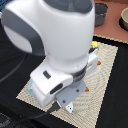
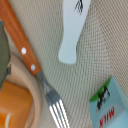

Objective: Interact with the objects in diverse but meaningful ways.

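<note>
Claw: visible only in the exterior view, grey below the white wrist. The arm's white body fills most of the exterior view, and the wrist view shows no fingers, so open or closed cannot be told.

Directly under the wrist camera: woven beige mat, fine mesh texture. On it a fork lies diagonally, with an orange-brown wooden handle with two pale rivets, steel neck and tines. The handle lies beside the rim of a tan plate, and the tines lie on the bare mat beyond the rim. An orange block sits on the plate, close beside the fork's neck; whether they touch is unclear.

A white elongated piece lies apart from the fork, broad at one end with a dark mark, narrowing to a rounded tip. Bare mat separates it from the fork on one side and from the carton on the other.

Pale blue carton: peaked top edge, dark figure printed on it, red lettering reading "MILK" seen upside down. It is cut off by the frame edge and stands well clear of the fork tines.

Exterior view: the mat lies on a dark counter. The mat's right edge and near corner show, with open weave there. A yellow scrap peeks out beside the arm. Far right, off the mat, sits a grey pot.
</note>
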